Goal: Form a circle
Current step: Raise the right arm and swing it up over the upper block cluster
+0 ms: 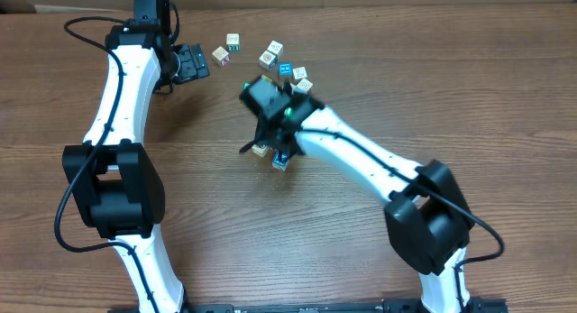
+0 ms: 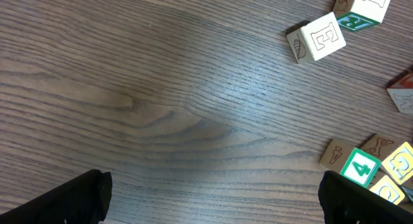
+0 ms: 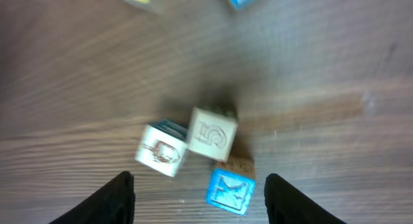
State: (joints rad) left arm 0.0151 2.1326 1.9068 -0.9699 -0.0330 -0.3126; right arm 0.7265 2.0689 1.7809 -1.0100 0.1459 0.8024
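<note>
Circle (image 3: 211, 133) is barely begun: three cubes huddle together at mid-desk, with no ring yet. Left pincer (image 1: 196, 65) hangs wide open and empty over bare desk (image 1: 270, 250). Loose cubes (image 1: 270, 56) lie just right of it, near the far edge. Right pincer (image 3: 200, 185) hovers over the huddle, parted and gripping nothing. Open room lies nearer the arms.

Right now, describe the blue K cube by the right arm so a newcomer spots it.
Follow the right arm down to its wrist, where a few small cubes cluster beneath it. The K cube sits beside the 5 cube. Only it shows a blue face; its neighbours show white.
</note>
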